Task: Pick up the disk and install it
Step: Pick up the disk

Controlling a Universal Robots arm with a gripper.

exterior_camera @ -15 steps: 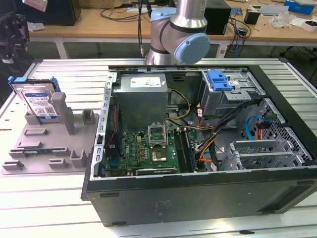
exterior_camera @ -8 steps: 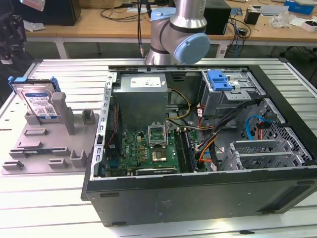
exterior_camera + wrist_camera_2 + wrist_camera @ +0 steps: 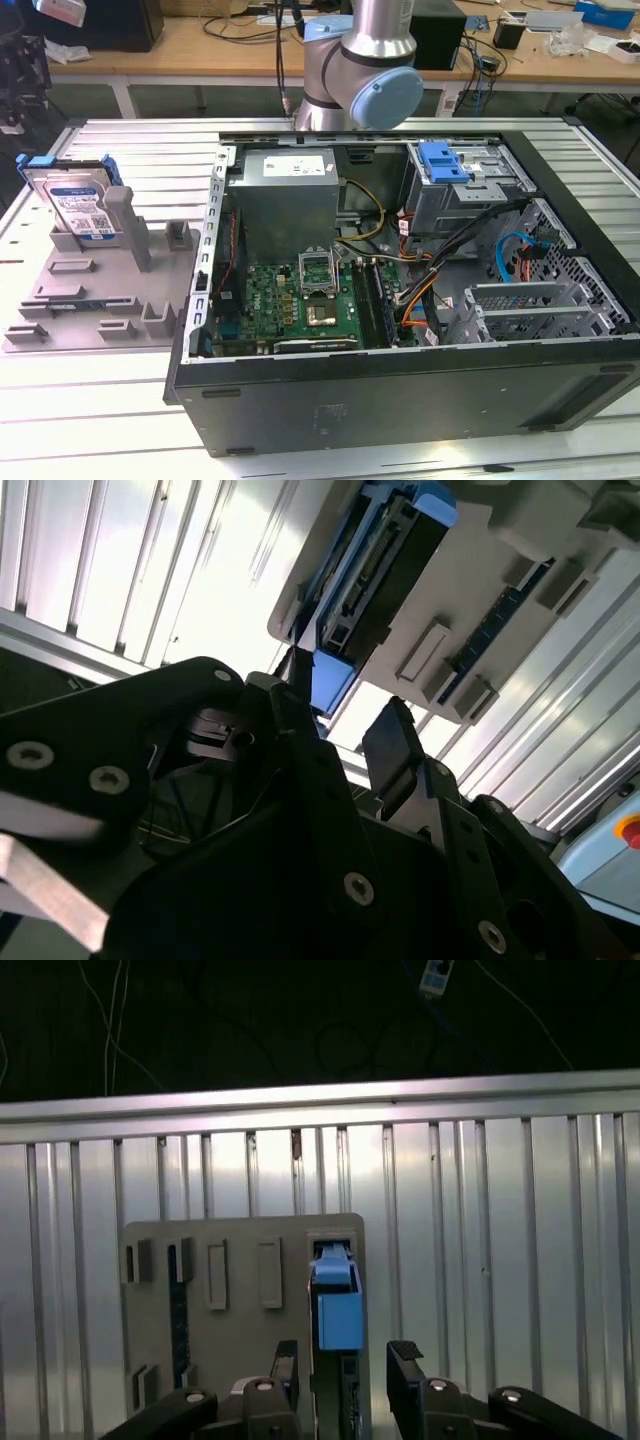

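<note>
The disk (image 3: 76, 204) stands on edge in the grey fixture tray (image 3: 90, 300) at the exterior view's left, its blue-and-white label facing out and a blue bracket around it. In the first wrist view the disk (image 3: 338, 1305) appears edge-on in the tray (image 3: 230, 1290), in line with the gap of my gripper (image 3: 345, 1365) and some way beyond it. The second wrist view has the gripper (image 3: 340, 725) open, its black fingers (image 3: 392, 742) apart with nothing between them, and the disk (image 3: 385, 550) in the tray (image 3: 500, 590) farther off.
An open computer case (image 3: 400, 400) lies on the ribbed metal table (image 3: 90, 420), to the right of the tray. Inside it are a motherboard, cables and a silver drive cage with a blue handle (image 3: 445, 165). The arm's joint (image 3: 360, 70) hangs over the case's far side.
</note>
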